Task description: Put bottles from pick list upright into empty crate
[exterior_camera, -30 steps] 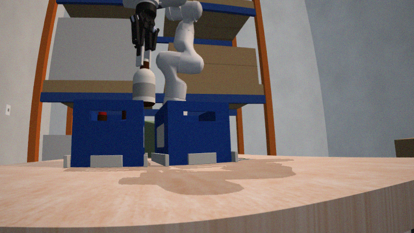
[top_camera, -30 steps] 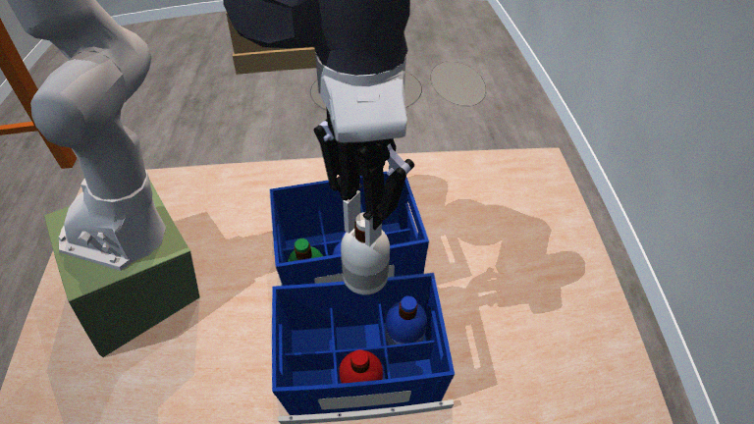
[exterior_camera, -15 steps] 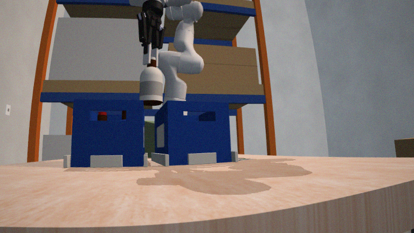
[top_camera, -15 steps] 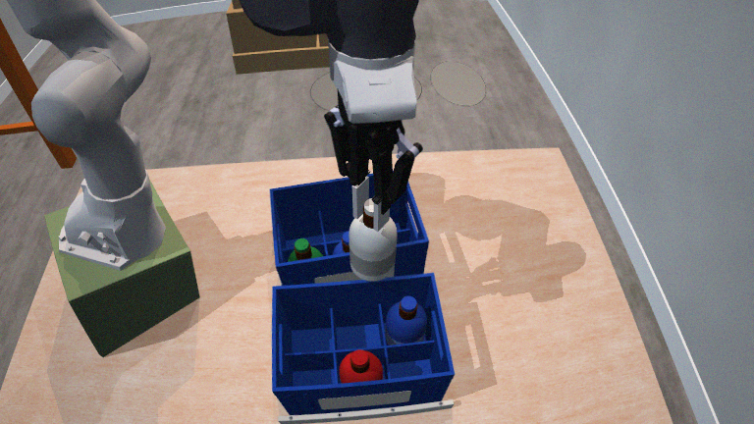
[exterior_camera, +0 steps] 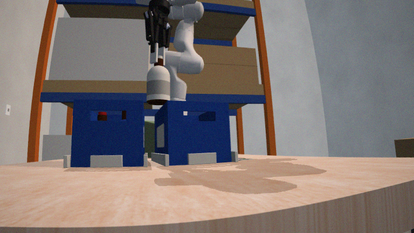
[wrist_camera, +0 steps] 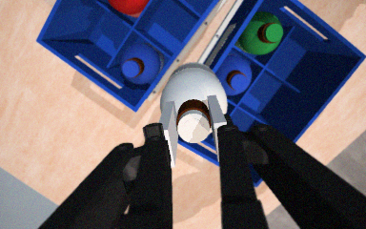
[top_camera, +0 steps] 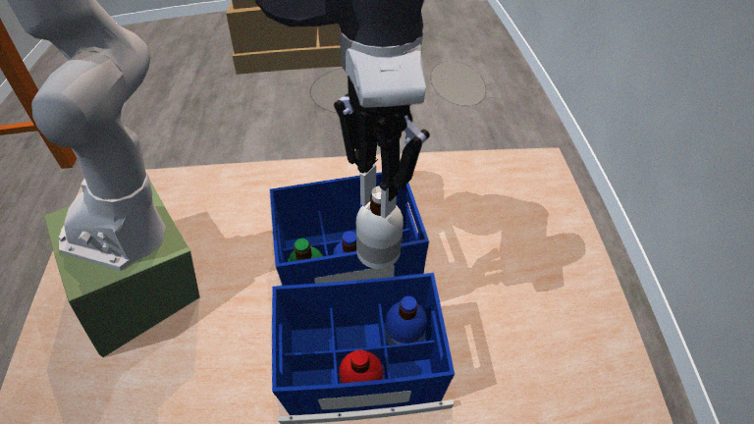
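Observation:
My gripper (top_camera: pixel 379 191) (exterior_camera: pixel 157 57) (wrist_camera: pixel 193 113) is shut on the neck of a white bottle (top_camera: pixel 379 236) (exterior_camera: pixel 158 83) (wrist_camera: pixel 188 83) with a grey label. The bottle hangs upright just above rim height, over the adjoining walls of the two blue crates. The far crate (top_camera: pixel 299 214) (exterior_camera: pixel 198 136) (wrist_camera: pixel 329 81) holds a green bottle (top_camera: pixel 301 248) (wrist_camera: pixel 262 35) and a blue bottle (top_camera: pixel 349 240) (wrist_camera: pixel 234 72). The near crate (top_camera: pixel 311 392) (exterior_camera: pixel 107 136) (wrist_camera: pixel 62 40) holds a red bottle (top_camera: pixel 360 366) (wrist_camera: pixel 128 5) and a blue bottle (top_camera: pixel 406 319) (wrist_camera: pixel 135 67). I cannot read a pick list in any view.
A pale strip (top_camera: pixel 366 411) lies along the near crate's front. Grey stop blocks (exterior_camera: pixel 106 160) sit at the crates' feet. The arm's base stands on a green block (top_camera: pixel 128 296) at the table's left. Cardboard boxes (top_camera: pixel 278 35) and shelving (exterior_camera: pixel 262 65) stand beyond the table.

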